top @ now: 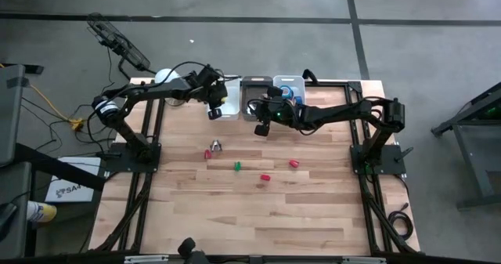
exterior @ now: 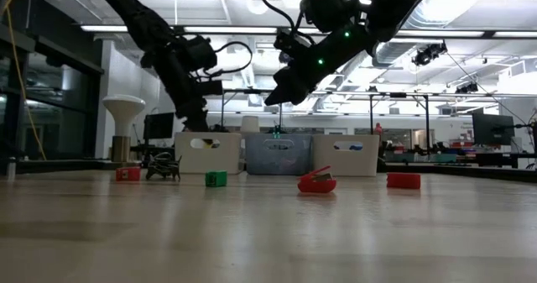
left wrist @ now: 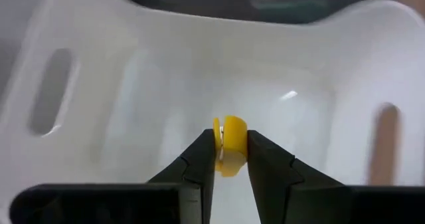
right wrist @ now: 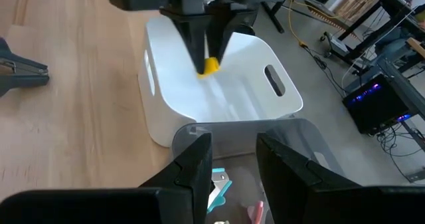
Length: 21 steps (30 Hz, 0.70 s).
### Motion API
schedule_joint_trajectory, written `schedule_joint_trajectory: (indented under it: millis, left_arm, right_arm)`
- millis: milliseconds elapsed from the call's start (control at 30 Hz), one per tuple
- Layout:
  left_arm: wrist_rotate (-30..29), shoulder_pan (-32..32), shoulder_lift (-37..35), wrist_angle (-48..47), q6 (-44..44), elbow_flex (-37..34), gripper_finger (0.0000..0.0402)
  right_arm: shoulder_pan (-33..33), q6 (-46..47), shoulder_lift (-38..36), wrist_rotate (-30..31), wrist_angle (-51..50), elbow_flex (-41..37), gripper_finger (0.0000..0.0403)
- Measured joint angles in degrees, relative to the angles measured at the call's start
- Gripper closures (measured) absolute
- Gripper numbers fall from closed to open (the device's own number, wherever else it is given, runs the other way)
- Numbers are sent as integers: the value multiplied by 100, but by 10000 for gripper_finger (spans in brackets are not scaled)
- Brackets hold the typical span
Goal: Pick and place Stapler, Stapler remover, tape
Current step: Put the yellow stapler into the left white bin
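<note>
My left gripper (left wrist: pixel 230 154) hangs over the inside of the white bin (left wrist: pixel 133 71) at the table's far edge, shut on a small yellow stapler. The right wrist view shows the same stapler (right wrist: pixel 210 66) under the left fingers. My right gripper (right wrist: pixel 234 164) stands open and empty above the grey bin (top: pixel 254 99) beside it. A dark staple remover (top: pixel 215 146) and a small red stapler (top: pixel 265 178) lie on the wooden table top. A blue tape roll (top: pixel 288 92) lies in the clear bin. My left gripper pinches the yellow stapler's two opposite sides (left wrist: pixel 238 132) between its two fingers, at their free ends. The fingers slant down from above into the white bin. The yellow stapler hangs clear of the bin's floor and walls.
Three bins stand in a row at the far edge: white (top: pixel 227 107), grey, clear (top: pixel 291 84). Small red blocks (top: pixel 293 163) (top: pixel 208 154) and a green one (top: pixel 237 166) lie mid-table. The grey bin holds small items (right wrist: pixel 216 184). The near half of the table (top: pixel 258 225) is bare wood.
</note>
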Motion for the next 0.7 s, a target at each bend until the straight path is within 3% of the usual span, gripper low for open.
schedule_joint_trajectory:
  millis: [367, 700]
  left_arm:
    - [399, -2, 2, -784, 1046, 11, 327]
    - [396, -2, 2, -967, 1291, 11, 324]
  right_arm:
    - [0, -2, 0, 0, -24, 2, 293]
    - [0, -4, 0, -2, -59, 0, 293]
